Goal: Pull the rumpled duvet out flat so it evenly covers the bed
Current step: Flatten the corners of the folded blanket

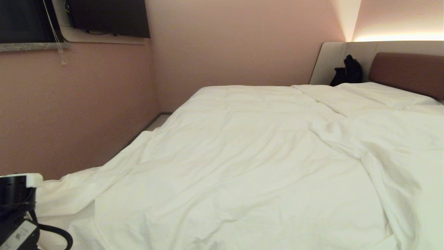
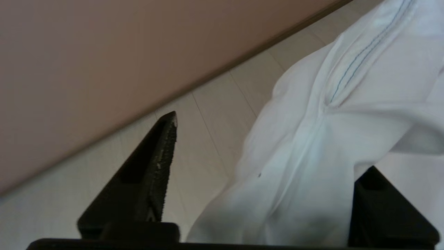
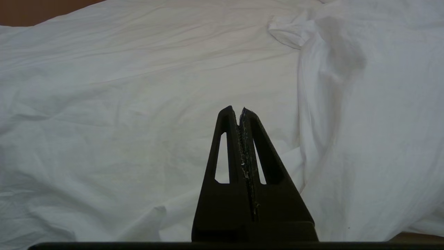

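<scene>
Duvet: the duvet lies spread over most of the bed, creased, with long folds running across it; a thicker ridge of it bunches along the right side.
Near left corner: a flap of the duvet hangs over the bed's edge toward the floor, its stitched seam showing.
Head end: white pillows lie flat just before the brown headboard.
Left tool: the left tool hangs at the bed's near left corner, its two black fingers spread wide apart; the hanging duvet cloth passes between them, and neither finger presses on it. In the head view only the arm's dark wrist housing shows, low at the left edge.
Right tool: the right tool is held just above the duvet, its fingers pressed together with nothing between them.
Surroundings: a pink wall runs along the bed's left side, with a narrow strip of pale floor between; a black bag sits at the head end beside the headboard.
</scene>
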Available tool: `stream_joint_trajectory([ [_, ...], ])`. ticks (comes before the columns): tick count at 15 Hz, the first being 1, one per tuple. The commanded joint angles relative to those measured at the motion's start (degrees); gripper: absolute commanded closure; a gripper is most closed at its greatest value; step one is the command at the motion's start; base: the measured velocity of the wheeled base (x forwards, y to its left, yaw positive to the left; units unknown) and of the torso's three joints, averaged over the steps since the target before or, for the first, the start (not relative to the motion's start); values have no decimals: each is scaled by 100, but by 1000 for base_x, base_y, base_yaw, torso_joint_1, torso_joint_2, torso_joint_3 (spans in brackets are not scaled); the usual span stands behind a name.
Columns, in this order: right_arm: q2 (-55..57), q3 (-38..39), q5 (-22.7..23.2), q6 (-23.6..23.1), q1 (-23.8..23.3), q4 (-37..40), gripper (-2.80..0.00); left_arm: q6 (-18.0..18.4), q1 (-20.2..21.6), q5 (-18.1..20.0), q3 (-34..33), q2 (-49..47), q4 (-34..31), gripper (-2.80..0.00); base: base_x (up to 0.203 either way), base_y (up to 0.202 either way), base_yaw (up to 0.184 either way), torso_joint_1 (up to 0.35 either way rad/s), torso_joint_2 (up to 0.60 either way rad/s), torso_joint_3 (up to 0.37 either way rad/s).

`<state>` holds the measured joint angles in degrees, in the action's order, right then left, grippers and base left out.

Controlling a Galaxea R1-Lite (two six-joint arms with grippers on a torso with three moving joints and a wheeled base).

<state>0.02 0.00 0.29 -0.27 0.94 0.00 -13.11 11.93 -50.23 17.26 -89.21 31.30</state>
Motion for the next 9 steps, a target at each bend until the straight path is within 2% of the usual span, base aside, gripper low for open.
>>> stream_joint_trajectory([
  [1, -2, 0, 7, 0, 3, 0, 0, 1217, 13, 97, -188, 1434, -197, -280, 0, 0, 0, 0, 0, 0],
  [2, -2, 0, 1, 0, 3, 0, 0, 1668, 25, 120, -255, 1804, -499, -280, 0, 0, 0, 0, 0, 0],
  [3, -2, 0, 7, 0, 3, 0, 0, 2165, 64, 118, -327, 2192, -1185, -280, 0, 0, 0, 0, 0, 0],
  [5, -2, 0, 5, 0, 3, 0, 0, 2667, 154, 148, -339, 2714, -2755, -280, 0, 0, 0, 0, 0, 0],
  [6, -2, 0, -2, 0, 3, 0, 0, 2741, 187, 185, -316, 2763, -3216, -280, 0, 0, 0, 0, 0, 0],
  [7, -2, 0, 7, -6, 3, 0, 0, 2737, 231, 377, -312, 2754, -3411, -280, 0, 0, 0, 0, 0, 0],
  [8, -2, 0, 7, -8, 3, 0, 0, 2699, 265, 661, -314, 2773, -3477, -280, 0, 0, 0, 0, 0, 0],
  [9, -2, 0, 6, -1, 3, 0, 0, 2673, 327, 769, -303, 2813, -3507, -280, 0, 0, 0, 0, 0, 0],
])
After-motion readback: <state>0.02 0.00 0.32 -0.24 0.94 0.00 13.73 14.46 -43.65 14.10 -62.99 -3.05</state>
